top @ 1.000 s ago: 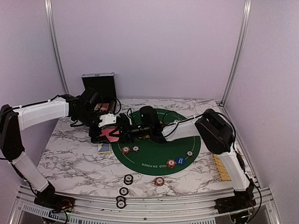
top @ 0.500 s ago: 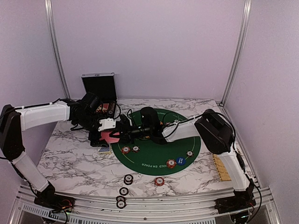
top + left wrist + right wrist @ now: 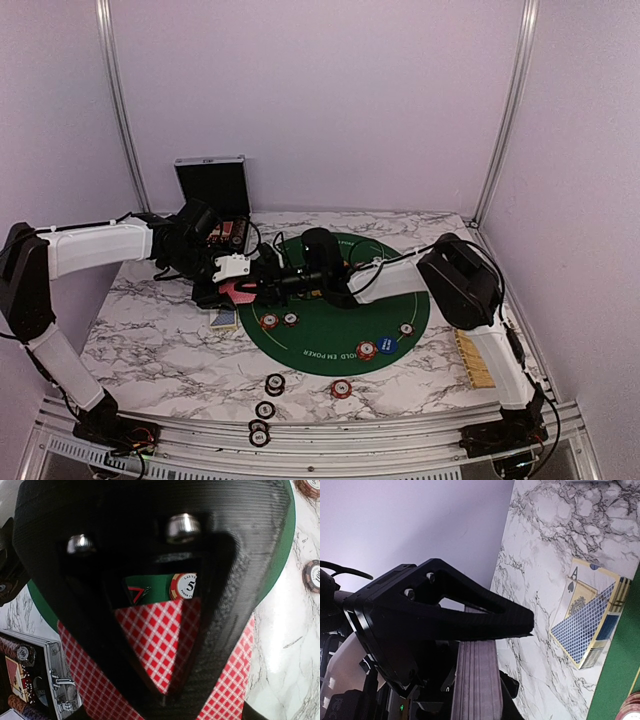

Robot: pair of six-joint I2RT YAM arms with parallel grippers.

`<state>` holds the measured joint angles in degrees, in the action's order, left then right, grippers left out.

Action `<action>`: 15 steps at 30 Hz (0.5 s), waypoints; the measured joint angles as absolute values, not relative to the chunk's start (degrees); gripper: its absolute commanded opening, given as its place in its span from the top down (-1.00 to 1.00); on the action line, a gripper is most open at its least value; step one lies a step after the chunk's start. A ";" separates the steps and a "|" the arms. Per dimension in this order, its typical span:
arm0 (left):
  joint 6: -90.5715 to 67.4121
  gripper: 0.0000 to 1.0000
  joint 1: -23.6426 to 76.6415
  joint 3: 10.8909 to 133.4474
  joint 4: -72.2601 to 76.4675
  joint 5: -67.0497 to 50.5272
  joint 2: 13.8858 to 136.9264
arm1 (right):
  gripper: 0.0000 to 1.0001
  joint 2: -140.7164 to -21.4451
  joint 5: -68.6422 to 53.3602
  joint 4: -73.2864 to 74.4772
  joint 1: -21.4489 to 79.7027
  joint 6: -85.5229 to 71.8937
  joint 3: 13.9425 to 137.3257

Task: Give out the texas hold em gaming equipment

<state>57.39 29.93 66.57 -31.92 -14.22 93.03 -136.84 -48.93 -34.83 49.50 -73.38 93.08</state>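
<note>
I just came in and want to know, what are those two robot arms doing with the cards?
The right pincer holds the deck of cards at the left edge of the green mat, and the left pincer grips the same red-checked deck there. Chips lie on the mat and on the marble table.

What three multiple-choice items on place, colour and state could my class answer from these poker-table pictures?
1. The blue-patterned card pack lies: A on the marble beside the green mat; B on top of the chips; C at the mat's centre.
2. The deck between the left gripper's fingers has a back of: A plain green; B red check; C blue stripes.
3. The black case is: A shut; B upside down; C open.
A, it sits on marble at the mat's edge; B, the left wrist view shows the check; C, its lid stands up.
</note>
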 measured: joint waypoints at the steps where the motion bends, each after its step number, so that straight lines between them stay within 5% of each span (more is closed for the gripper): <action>1: 57.30 -0.12 29.93 66.57 -31.92 -14.09 93.03 | 0.81 -136.84 -48.93 -34.63 49.50 -73.21 93.10; 7: 57.19 -0.06 29.93 66.57 -31.88 -13.93 93.03 | 0.22 -136.84 -48.88 -32.62 49.50 -72.14 93.58; 15: 57.19 0.02 29.95 66.67 -31.64 -13.93 93.03 | -0.05 -136.84 -48.36 -28.95 49.56 -70.94 93.95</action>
